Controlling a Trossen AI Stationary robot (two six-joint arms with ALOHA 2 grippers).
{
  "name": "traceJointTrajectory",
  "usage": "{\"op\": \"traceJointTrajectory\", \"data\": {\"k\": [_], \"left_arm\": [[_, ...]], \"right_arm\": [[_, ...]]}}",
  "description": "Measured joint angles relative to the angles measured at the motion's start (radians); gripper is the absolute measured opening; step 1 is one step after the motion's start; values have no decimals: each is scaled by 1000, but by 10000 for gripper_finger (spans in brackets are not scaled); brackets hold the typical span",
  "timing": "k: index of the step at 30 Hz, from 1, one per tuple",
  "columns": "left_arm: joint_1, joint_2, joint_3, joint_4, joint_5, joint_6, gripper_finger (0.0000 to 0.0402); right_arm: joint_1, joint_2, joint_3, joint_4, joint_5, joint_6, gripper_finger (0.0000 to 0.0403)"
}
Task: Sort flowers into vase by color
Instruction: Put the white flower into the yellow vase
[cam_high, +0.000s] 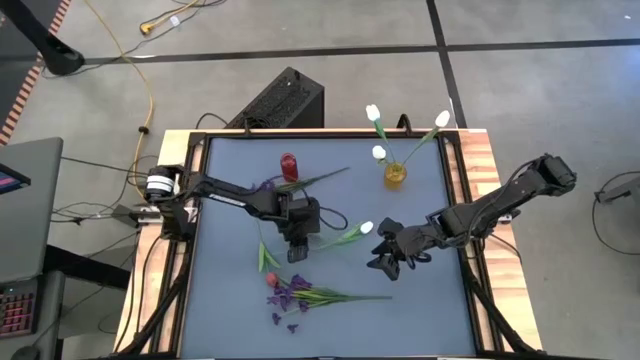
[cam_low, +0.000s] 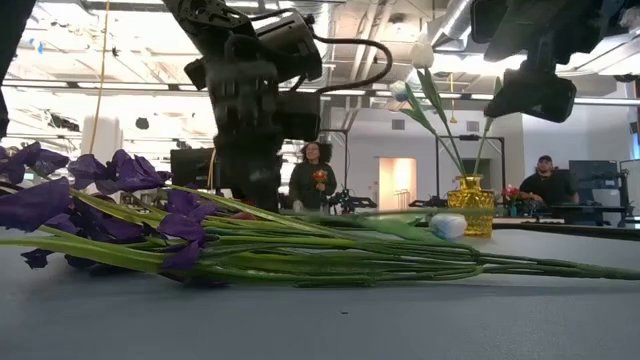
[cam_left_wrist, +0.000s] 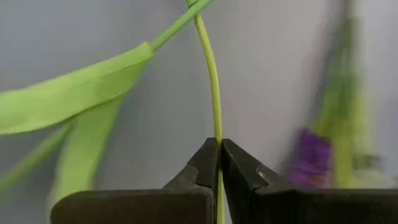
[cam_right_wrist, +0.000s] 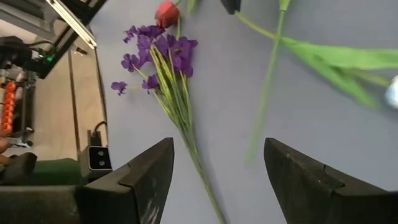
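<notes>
Purple flowers (cam_high: 300, 294) lie near the left hand (cam_high: 297, 254) (stem pinched).

Bright, even overhead light with soft shadows; purple flowers (cam_left_wrist: 311, 155) behind the left pincer (cam_left_wrist: 219, 163) are blurred.

High view: from above, straight down on the whole desk (cam_high: 230, 320) and both arms. Low view: at desk height, level across the surface into the room, very near the purple flowers (cam_low: 120, 200). Left wrist view: extremely close, past the left end effector (cam_left_wrist: 219, 163) onto a thin green stem (cam_left_wrist: 213, 81). Right wrist view: from higher up, past the right end effector (cam_right_wrist: 217, 177), down on the desk. Shared by high, low and right wrist views: the purple flowers.
</notes>
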Motion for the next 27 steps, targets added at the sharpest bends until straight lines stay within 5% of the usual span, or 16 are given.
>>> {"op": "traceJointTrajectory", "data": {"k": [10,27], "left_arm": [[60,-83,1,14,383,-139,0],[83,-219,6,27,678,-198,0]], "right_arm": [[0,0,0,110,-1,-31,276],[-12,-16,0,416,4,-233,276]]}}
